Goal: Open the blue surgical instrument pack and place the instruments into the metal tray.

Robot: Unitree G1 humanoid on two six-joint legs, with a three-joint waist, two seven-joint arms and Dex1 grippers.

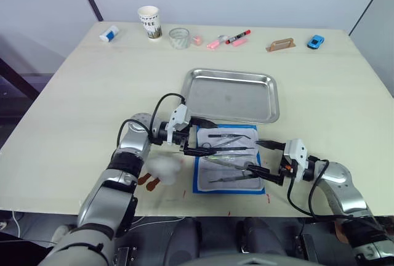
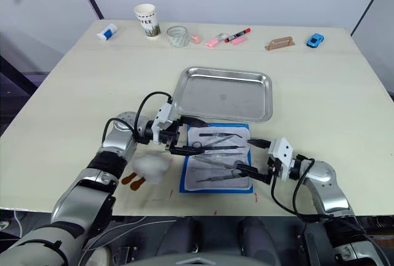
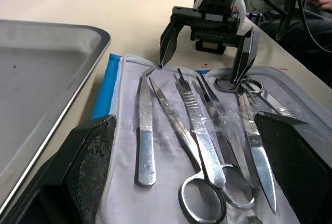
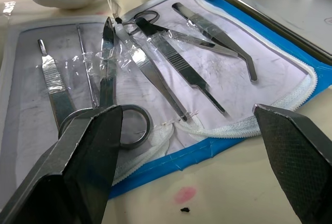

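Pale tabletop (image 1: 74, 106) lies bare and wide to left and right of the work, with small clutter lined along its far edge, among it a paper cup (image 1: 149, 22), a glass (image 1: 179, 37), a marker (image 1: 238, 37) and a blue toy car (image 1: 316, 42). At the centre sits the tray (image 1: 232, 95), shiny, low-rimmed and holding nothing. Just near of it, almost touching its near rim, the pack (image 1: 227, 159) lies flat and unzipped, its whitish lining edged in blue, close to the tabletop's near edge. Roughly six instruments (image 3: 202, 130) rest on the lining under clear film, scissors, forceps and tweezers among them. The left gripper (image 1: 196, 137) hovers at the pack's left edge, jaws apart; the right gripper (image 1: 266, 162) sits at its right edge, jaws likewise apart. A white plush toy (image 1: 165, 169) lies left of the pack.
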